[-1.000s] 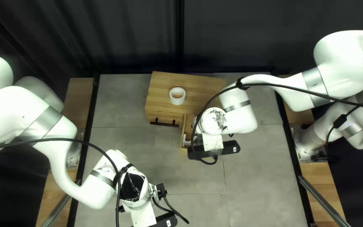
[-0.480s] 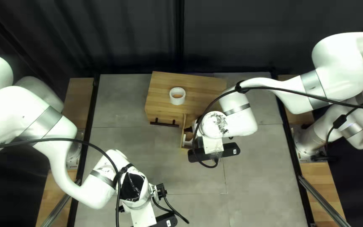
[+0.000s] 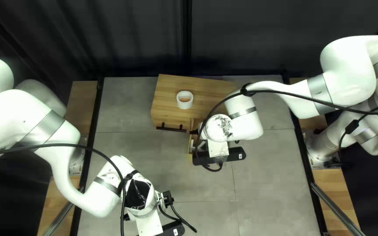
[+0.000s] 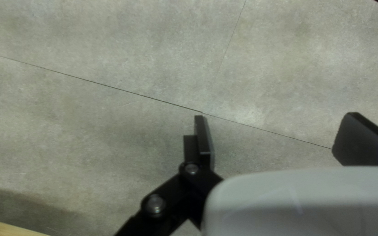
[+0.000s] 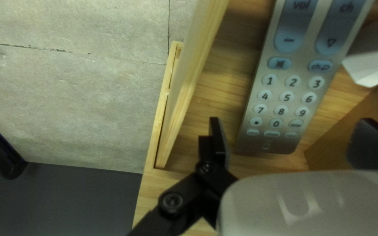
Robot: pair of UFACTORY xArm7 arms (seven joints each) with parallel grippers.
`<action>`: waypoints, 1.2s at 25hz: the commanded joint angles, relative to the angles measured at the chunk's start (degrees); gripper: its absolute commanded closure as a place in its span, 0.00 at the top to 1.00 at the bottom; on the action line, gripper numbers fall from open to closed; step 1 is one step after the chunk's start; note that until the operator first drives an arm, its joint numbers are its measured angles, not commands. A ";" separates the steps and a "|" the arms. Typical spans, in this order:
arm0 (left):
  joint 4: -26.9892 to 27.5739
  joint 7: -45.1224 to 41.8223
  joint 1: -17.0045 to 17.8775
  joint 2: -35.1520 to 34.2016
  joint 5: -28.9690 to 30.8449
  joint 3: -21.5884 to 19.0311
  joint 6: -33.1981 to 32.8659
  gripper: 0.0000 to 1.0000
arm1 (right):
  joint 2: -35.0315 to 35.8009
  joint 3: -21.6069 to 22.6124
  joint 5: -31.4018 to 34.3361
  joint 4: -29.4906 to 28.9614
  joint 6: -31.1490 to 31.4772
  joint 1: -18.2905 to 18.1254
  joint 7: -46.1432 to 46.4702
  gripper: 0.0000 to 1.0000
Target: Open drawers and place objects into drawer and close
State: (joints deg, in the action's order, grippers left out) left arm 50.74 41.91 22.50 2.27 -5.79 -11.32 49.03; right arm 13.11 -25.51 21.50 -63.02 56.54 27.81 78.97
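At the lower left of the top left view is my left gripper (image 3: 149, 225), fingertips hidden; in its wrist view the left gripper (image 4: 270, 131) is open over bare table. My right gripper (image 3: 218, 148) hovers at the pulled-out drawer (image 3: 190, 146) of the wooden cabinet (image 3: 206, 89). Seen from its wrist, the right gripper (image 5: 287, 131) has its fingers wide apart above a grey remote (image 5: 278, 100), which lies inside the drawer (image 5: 193, 83). Beside the remote is a white object (image 5: 372, 70), partly cut off. The cabinet's other drawer (image 3: 165, 120) is shut.
A white roll (image 3: 184, 104) stands on the cabinet top. The dark handle (image 3: 171, 128) sticks out from the shut drawer. Cables (image 3: 285, 91) run along the right arm. The table (image 3: 272, 175) has dark metal rails along its side edges.
My right arm and gripper have shifted a little toward the left of the top left view, along the open drawer. The left arm, cabinet and roll have stayed in place.
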 commanded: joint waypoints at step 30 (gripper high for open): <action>0.00 0.00 0.00 0.00 0.00 0.00 0.00 1.00 | -5.05 -0.20 3.89 1.82 2.23 1.89 -3.44 0.34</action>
State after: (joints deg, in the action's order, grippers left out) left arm 50.74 41.91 22.50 2.27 -5.79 -11.32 49.03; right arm 8.74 -25.72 25.08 -61.28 58.30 29.52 75.86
